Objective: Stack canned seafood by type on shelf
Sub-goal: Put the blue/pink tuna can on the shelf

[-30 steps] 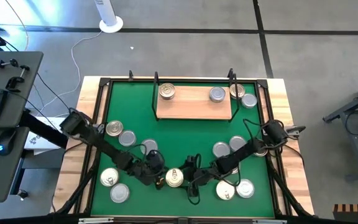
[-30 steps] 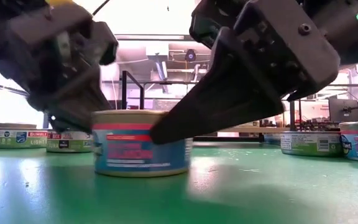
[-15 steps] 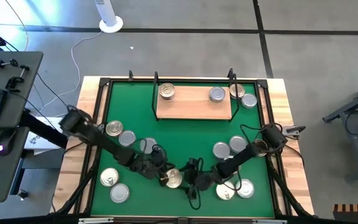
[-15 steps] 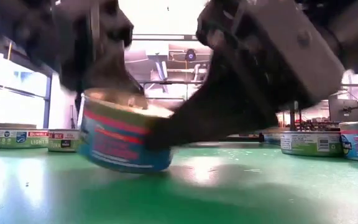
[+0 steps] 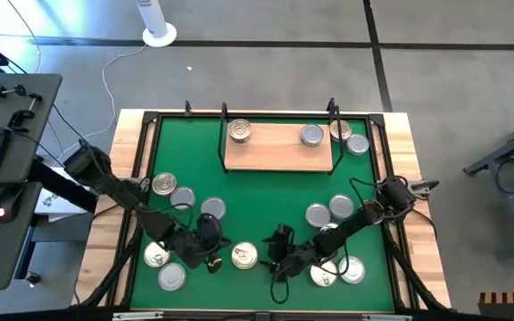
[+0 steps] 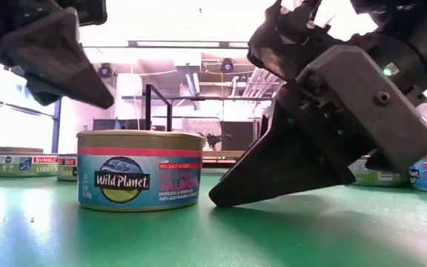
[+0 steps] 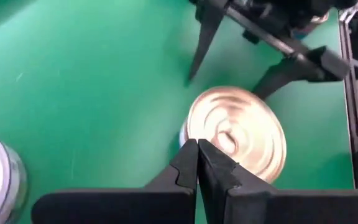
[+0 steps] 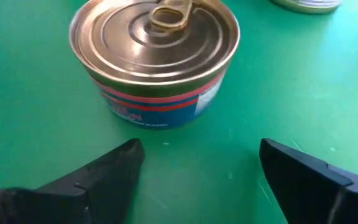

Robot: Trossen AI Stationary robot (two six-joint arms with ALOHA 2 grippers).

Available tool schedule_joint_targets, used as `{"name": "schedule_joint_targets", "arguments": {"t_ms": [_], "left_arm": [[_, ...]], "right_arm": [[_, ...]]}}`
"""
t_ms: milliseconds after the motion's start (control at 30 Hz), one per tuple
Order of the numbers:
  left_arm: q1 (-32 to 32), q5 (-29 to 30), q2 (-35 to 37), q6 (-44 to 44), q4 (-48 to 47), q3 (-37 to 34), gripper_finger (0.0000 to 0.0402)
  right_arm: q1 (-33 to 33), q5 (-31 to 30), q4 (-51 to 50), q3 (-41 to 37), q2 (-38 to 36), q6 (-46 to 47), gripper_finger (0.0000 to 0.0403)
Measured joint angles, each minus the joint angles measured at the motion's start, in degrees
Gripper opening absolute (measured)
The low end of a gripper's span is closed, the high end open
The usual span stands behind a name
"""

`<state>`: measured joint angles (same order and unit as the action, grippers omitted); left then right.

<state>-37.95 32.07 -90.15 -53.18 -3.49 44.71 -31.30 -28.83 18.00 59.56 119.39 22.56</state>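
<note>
The gold-lidded salmon can [image 5: 244, 257] stands upright on the green mat [image 5: 266, 192], well short of the shelf [image 5: 278, 148]. The right gripper [image 5: 275, 259], fingers spread wide, sits just beside it; the left gripper [image 5: 209, 259], pinched shut, hovers opposite. Judged step: approach to grasp; next, straddle the can and close

Gold-lidded can [image 8: 155, 59] wears a blue label with a red band, on green mat [image 8: 30, 124].
</note>
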Motion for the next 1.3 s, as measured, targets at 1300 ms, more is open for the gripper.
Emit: {"name": "schedule_joint_targets", "arguments": {"t_ms": [1300], "left_arm": [[0.47, 3.06, -3.62, 13.28, 7.22, 6.44, 0.0000]], "right_arm": [[3.19, 1.39, 1.36, 2.28, -0.01, -1.81, 0.0373]]}}
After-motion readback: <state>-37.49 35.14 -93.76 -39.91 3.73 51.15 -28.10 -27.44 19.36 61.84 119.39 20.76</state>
